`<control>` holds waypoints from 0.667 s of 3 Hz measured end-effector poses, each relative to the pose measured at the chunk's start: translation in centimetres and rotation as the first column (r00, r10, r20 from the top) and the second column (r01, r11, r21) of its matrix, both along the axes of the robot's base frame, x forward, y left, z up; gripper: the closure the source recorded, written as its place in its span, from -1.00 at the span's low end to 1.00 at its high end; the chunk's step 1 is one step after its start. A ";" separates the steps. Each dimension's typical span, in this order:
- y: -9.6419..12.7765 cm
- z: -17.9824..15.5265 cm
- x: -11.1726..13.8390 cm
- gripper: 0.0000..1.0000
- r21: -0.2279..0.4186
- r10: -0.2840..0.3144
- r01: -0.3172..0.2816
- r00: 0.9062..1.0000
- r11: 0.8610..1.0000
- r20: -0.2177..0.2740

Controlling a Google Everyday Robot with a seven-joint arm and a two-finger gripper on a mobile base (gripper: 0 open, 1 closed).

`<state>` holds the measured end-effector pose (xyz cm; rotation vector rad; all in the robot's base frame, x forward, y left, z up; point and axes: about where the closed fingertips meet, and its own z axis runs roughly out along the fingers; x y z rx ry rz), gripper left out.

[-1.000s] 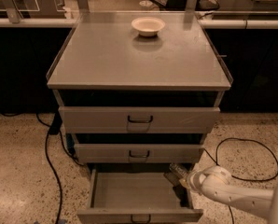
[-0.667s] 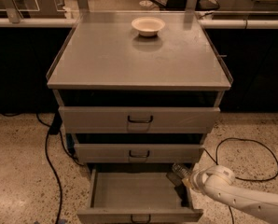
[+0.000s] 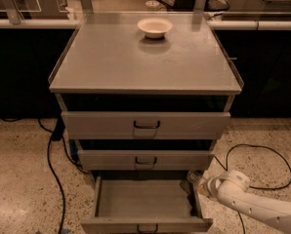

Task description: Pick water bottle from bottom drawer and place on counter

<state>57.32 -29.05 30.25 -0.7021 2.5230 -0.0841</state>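
Note:
The bottom drawer [image 3: 145, 201] is pulled open and its grey tray floor is bare. My white arm reaches in from the lower right. My gripper [image 3: 191, 181] is at the drawer's back right corner, just under the middle drawer's front. It is shut on the water bottle [image 3: 195, 176], of which only a small clear pale end shows above the drawer's right wall. The counter [image 3: 111, 57] is the broad grey cabinet top above, far from the gripper.
A white bowl [image 3: 155, 27] stands at the back middle of the counter. Two wider drawers [image 3: 146, 126] above are closed. Black cables [image 3: 52, 155] lie on the speckled floor to the left and right. A white-edged bench [image 3: 28, 23] runs behind.
My arm has shifted slightly right and up at the drawer's back right corner, and the gripper with the pale bottle end sits a little higher. Nothing else has moved.

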 end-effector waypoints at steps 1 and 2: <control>-1.9 0.3 -0.9 1.00 -0.008 -0.043 0.043 0.999 0.999 -0.005; -4.4 0.5 -2.5 1.00 -0.005 -0.099 0.099 0.995 0.995 -0.005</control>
